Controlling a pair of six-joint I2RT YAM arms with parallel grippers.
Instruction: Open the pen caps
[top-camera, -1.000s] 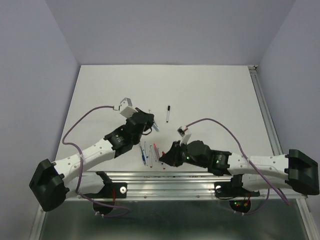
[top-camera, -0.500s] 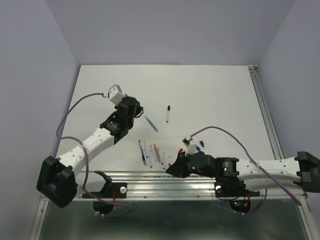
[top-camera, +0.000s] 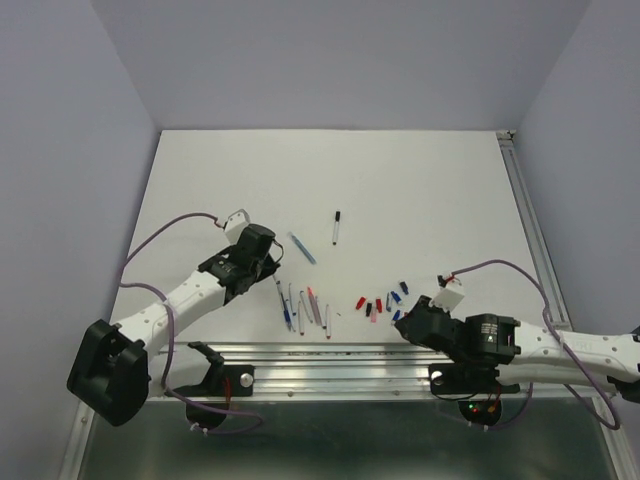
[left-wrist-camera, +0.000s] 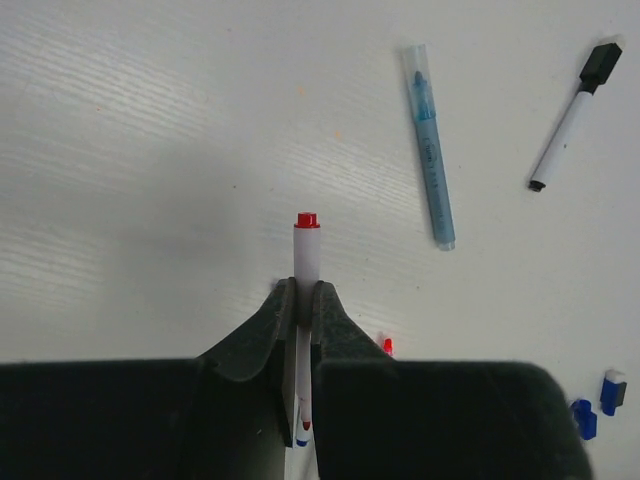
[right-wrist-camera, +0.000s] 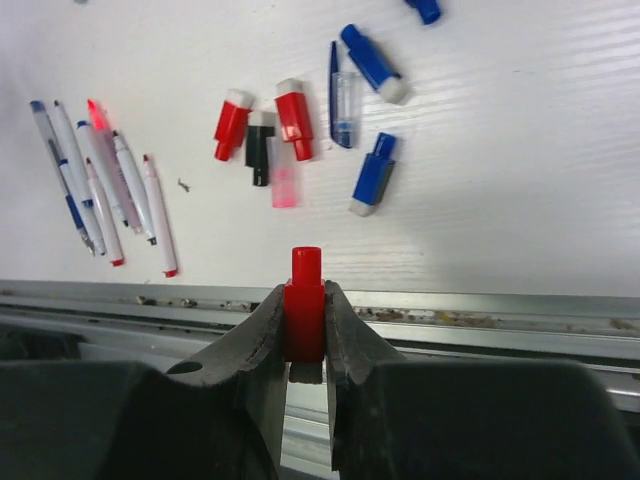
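Clamps a white pen (left-wrist-camera: 306, 250) in the closed left claw (left-wrist-camera: 304, 298). Pinches a red cap (right-wrist-camera: 304, 272) tight in the right claw (right-wrist-camera: 303, 302), above the near rail (right-wrist-camera: 500, 310), loose caps (right-wrist-camera: 372, 182) scattered just beyond.

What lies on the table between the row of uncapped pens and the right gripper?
Loose pen caps, red, black, pink and blue, lie between the pens and the right gripper, which holds another red cap. The top view shows this.

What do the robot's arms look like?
The left arm and right arm are white tubes with chunky black joints. A purple cable loops along each. The fingers are black and curved, and a small white camera box sits at each wrist.
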